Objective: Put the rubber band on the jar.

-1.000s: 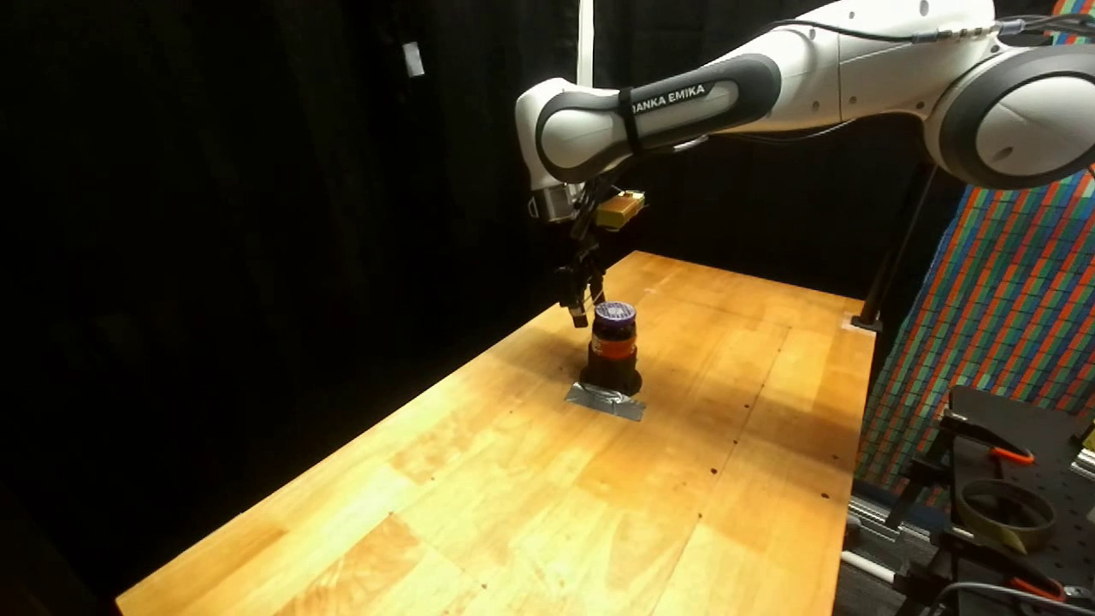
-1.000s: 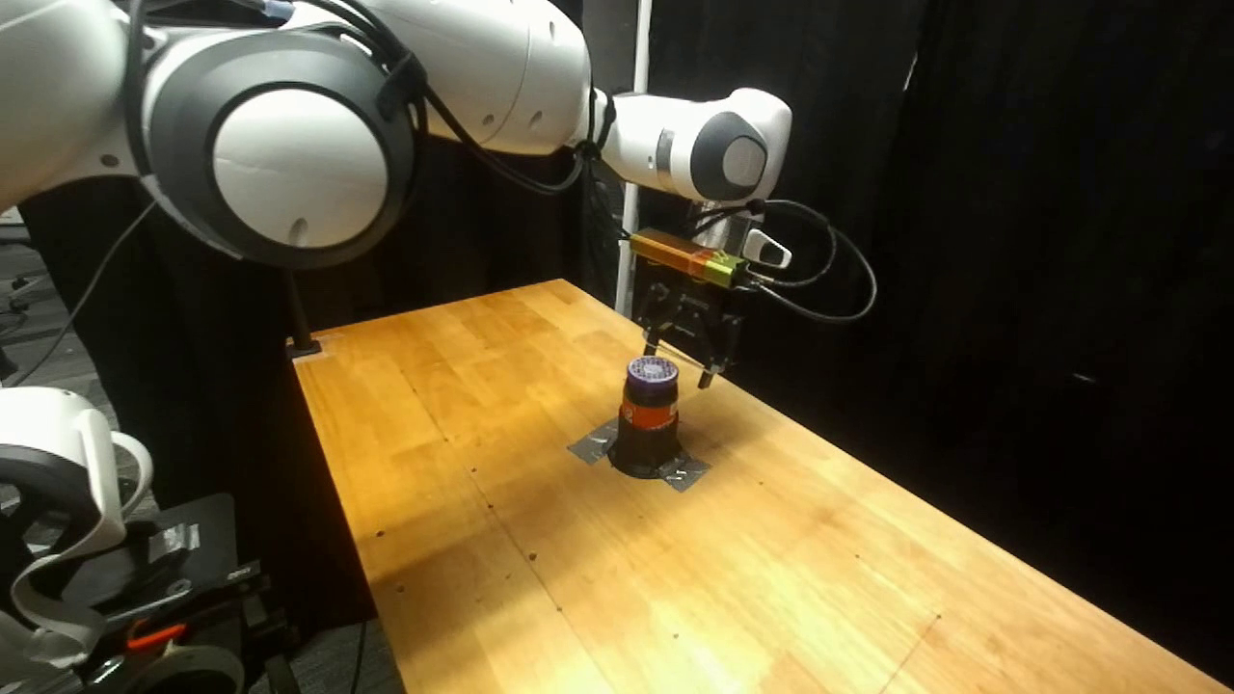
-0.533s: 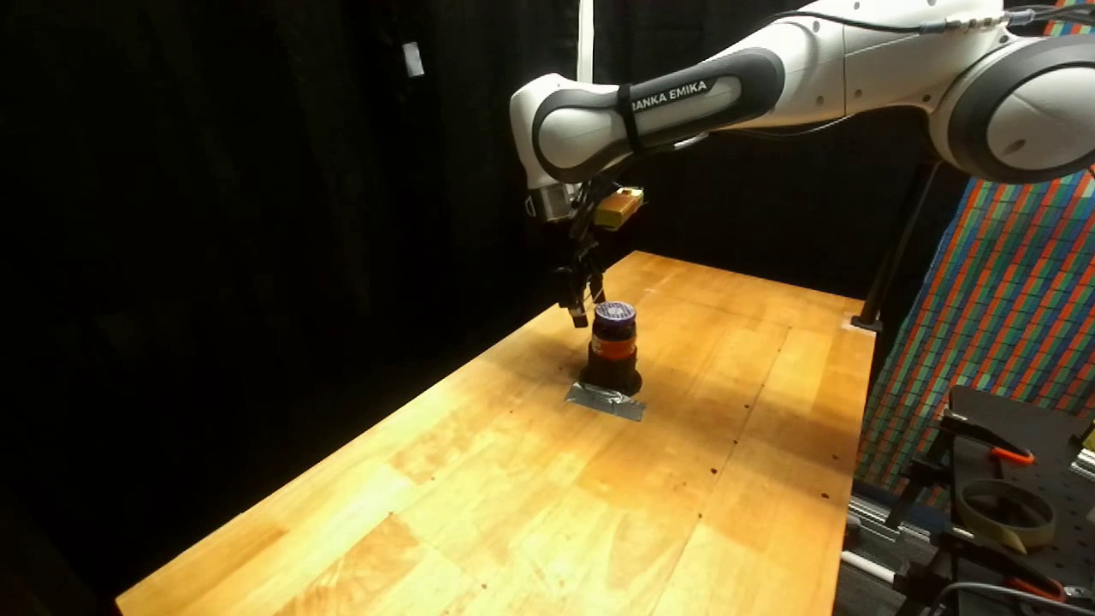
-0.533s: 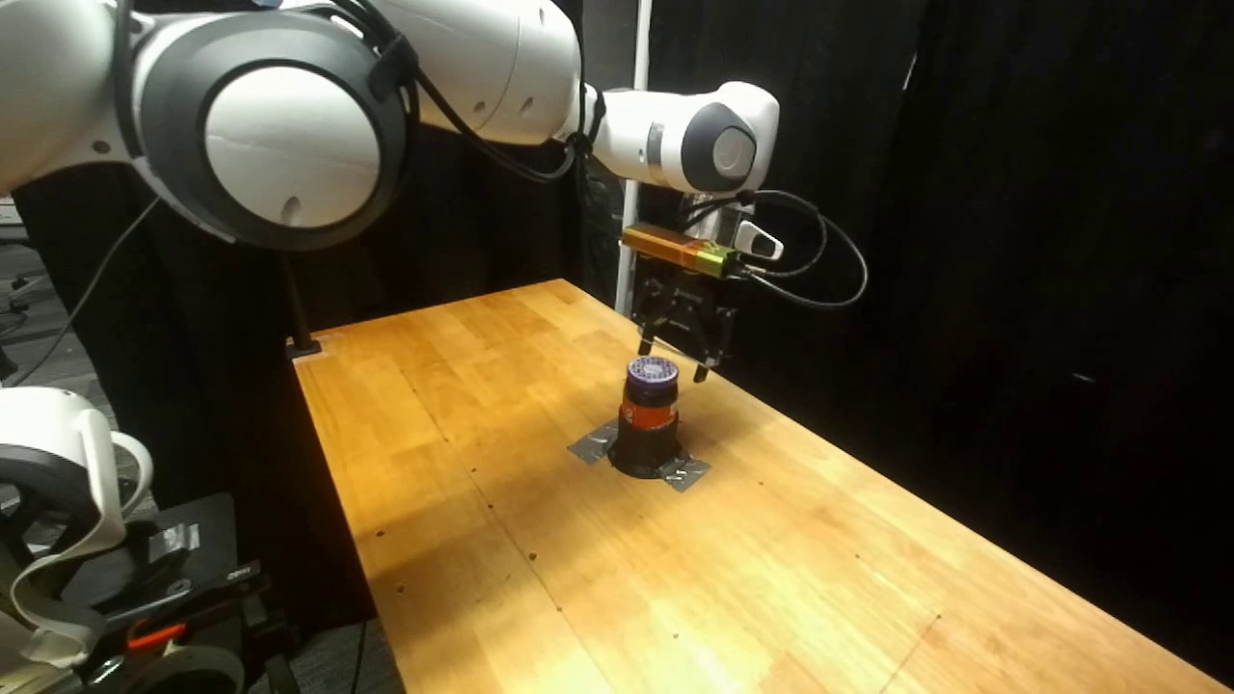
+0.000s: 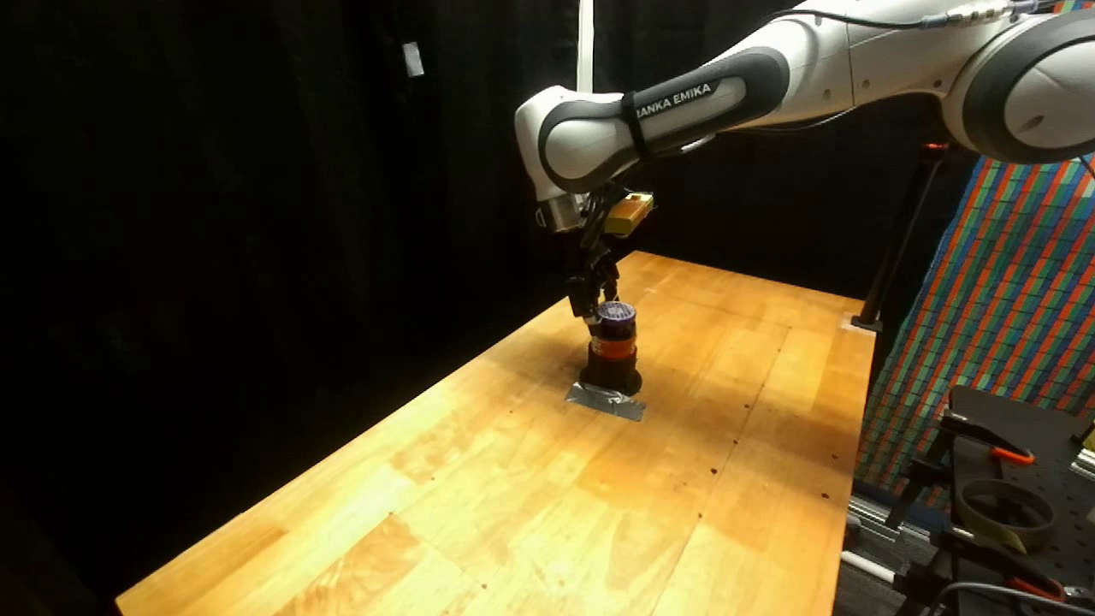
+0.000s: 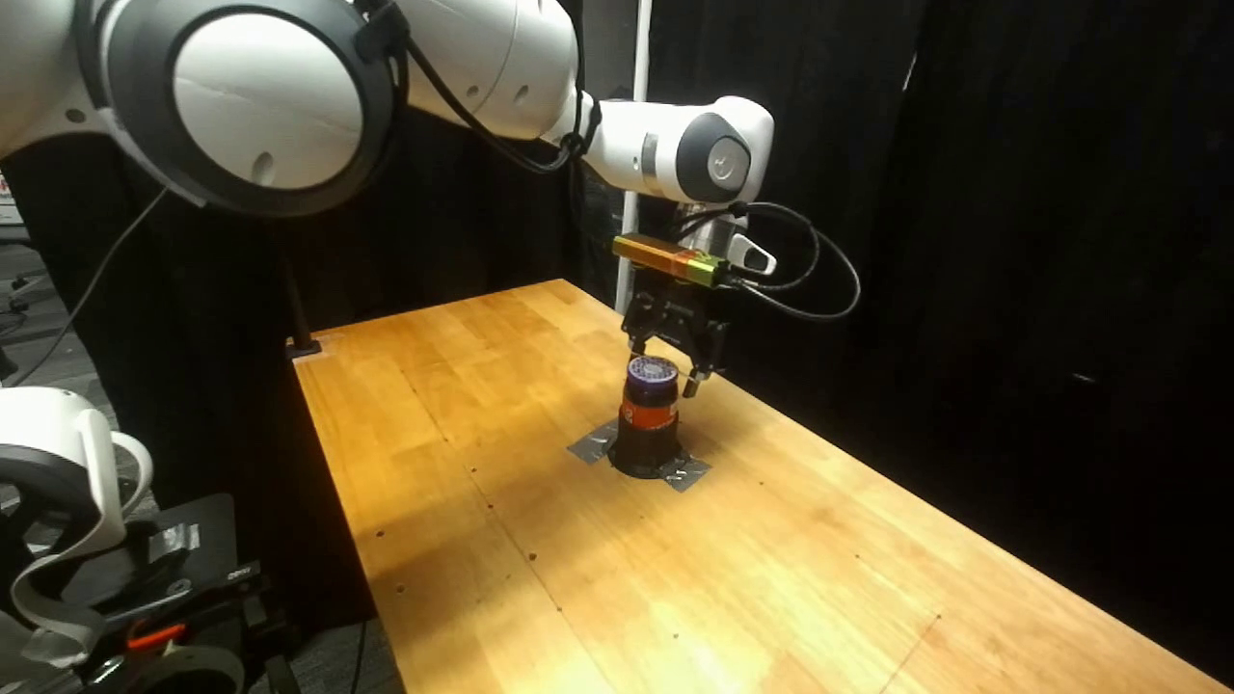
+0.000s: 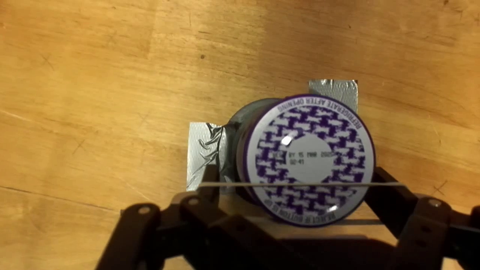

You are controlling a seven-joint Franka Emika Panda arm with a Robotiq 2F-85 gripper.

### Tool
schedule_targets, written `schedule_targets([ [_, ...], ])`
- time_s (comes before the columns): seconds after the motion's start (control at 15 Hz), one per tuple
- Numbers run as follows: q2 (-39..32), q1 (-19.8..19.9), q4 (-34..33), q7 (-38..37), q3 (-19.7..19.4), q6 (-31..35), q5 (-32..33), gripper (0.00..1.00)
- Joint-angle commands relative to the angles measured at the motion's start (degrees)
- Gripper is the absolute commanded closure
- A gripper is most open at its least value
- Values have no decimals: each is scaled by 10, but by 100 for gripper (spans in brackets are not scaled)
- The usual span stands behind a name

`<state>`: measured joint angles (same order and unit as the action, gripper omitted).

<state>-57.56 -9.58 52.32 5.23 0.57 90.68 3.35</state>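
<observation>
One arm (image 5: 744, 81), white and grey, raised above the table (image 5: 547, 505); in an exterior view it enters from 2 o'clock, wrist (image 5: 582, 141) bent toward 6.

One gripper (image 6: 663, 370), black, aimed down at the top of the jar (image 6: 650, 397), toward 1 o'clock from it in an exterior view. Fingers (image 7: 392, 198) parted wide, released, the band (image 7: 302, 184) strung from tip to tip. In the wrist view one tip stands near 8 to 9 o'clock of the lid (image 7: 311, 159), its fellow near 3. Contact with the jar: cannot tell.

One band, thin, pale, taut; in the wrist view it crosses the lid on the 6 o'clock side of centre, from about 8 to about 4. Whether it rests on the lid, cannot tell.

One jar, upright, lid on, orange-red label (image 6: 649, 416) around its middle; contents too dark to make out. Lower part set in a black holder (image 6: 642, 450), flared at the foot, on the table.

Tape (image 6: 687, 474), grey, at the holder's foot: strips near 9 and 4 in an exterior view; near 9 and 1 from the lid in the wrist view.

Wrist view alone: the lid's lettering, "REFRIGERATE AFTER OPENING" legible, and the band's whole run. Both exterior views: the label, and the camera (image 6: 670, 260) above the gripper. In an exterior view: checkered cloth (image 5: 992, 325) at 3, beyond the table. In an exterior view: white headset (image 6: 48, 419) at 8.
</observation>
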Motion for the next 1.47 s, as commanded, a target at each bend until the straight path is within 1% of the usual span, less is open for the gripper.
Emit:
schedule_targets([
  [0.0, 63, -3, 102, -2, -4, 33, 8, 0],
  [0.27, 124, -1, 209, -2, -5, 85, 9, 0],
  [0.33, 138, 7, 230, -1, 6, 93, 16, 0],
  [0.6, 201, 16, 330, 0, 10, 149, 15, 0],
  [0.87, 256, 26, 432, -2, 14, 233, 10, 0],
  [0.93, 270, 28, 459, -2, 14, 262, 9, 25],
  [1.0, 281, 30, 486, 2, 15, 300, 12, 26],
  [1.2, 317, 37, 570, 2, 19, 400, 5, 49],
  [1.27, 329, 37, 599, -2, 19, 433, 7, 58],
  [1.4, 352, 35, 657, -8, 17, 507, 14, 72],
])
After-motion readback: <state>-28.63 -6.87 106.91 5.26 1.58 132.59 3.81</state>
